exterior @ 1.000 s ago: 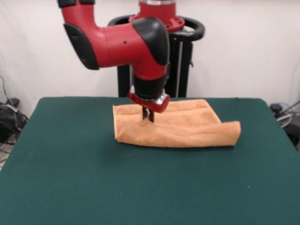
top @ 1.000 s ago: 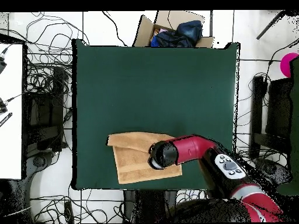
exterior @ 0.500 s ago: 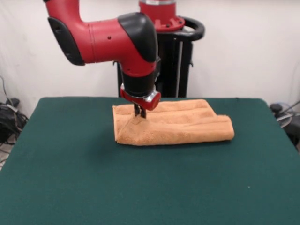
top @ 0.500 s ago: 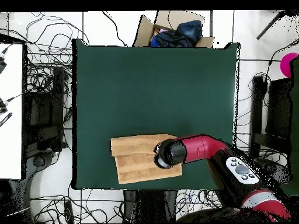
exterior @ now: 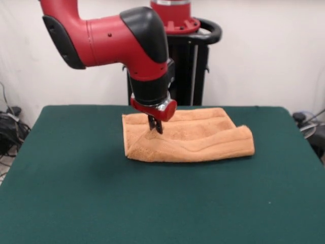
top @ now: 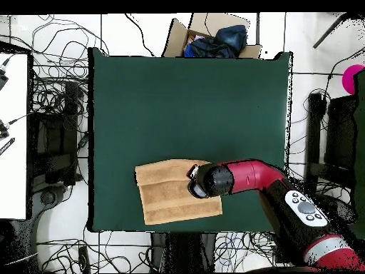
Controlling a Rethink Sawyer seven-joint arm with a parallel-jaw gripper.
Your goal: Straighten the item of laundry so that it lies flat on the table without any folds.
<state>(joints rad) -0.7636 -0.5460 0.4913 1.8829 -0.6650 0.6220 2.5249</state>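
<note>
The orange-tan towel (exterior: 195, 137) lies folded over in layers on the dark green table (exterior: 76, 193), near the robot's side, with a raised ridge running across it. In the overhead view the towel (top: 171, 194) sits by the table's (top: 185, 107) bottom edge. My gripper (exterior: 156, 126) points down onto the towel's left part in the front view, its narrow fingers together and pinching the top layer. In the overhead view the red wrist (top: 214, 180) covers the gripper above the towel's right edge. No white label shows.
The black pedestal (exterior: 195, 66) stands behind the table. An open cardboard box with dark cloth (top: 214, 37) sits past the table's far edge. Cables (top: 57, 107) cover the floor around the table. A white desk (top: 13, 135) stands at the left.
The gripper moved left across the towel, then slightly nearer the camera. The towel's top layer shifted with it; the right end drew in and a wavy ridge formed.
</note>
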